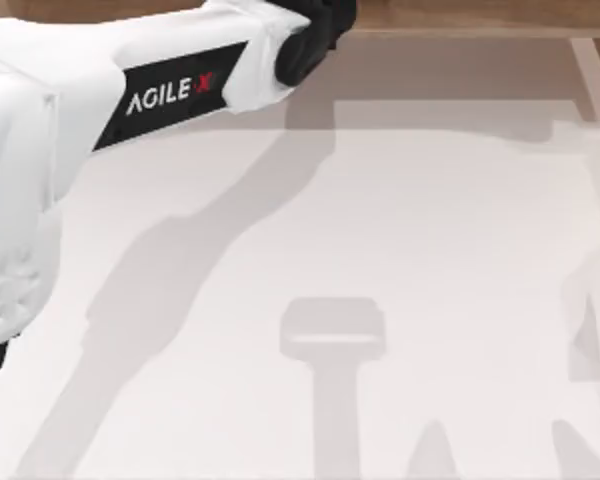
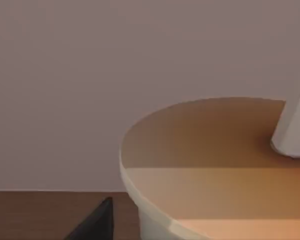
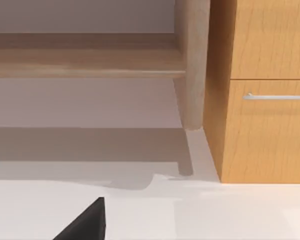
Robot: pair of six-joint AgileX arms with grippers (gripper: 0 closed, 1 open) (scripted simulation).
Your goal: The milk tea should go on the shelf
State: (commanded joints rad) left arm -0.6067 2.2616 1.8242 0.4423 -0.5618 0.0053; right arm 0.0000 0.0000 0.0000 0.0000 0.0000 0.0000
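Observation:
The milk tea (image 2: 210, 165) is a white cup of tan drink with a white straw (image 2: 295, 130), seen close up in the left wrist view. It stands over the brown board (image 2: 35, 215) of the shelf (image 1: 460, 15), against a pale back wall. My left gripper (image 1: 315, 35) reaches to the top middle of the table, at the shelf's edge. It is open: its dark fingertip (image 2: 97, 222) stands beside the cup with a gap between them. My right gripper (image 3: 140, 232) hangs low over the white table, open, facing the shelf's board (image 3: 85, 60) and upright (image 3: 192, 65).
An orange-brown cabinet (image 3: 262, 130) with a drawer handle (image 3: 277, 96) stands just beside the shelf's upright. The white table (image 1: 380, 250) carries long arm shadows. My left arm's white link (image 1: 130, 90) crosses the top left of the table.

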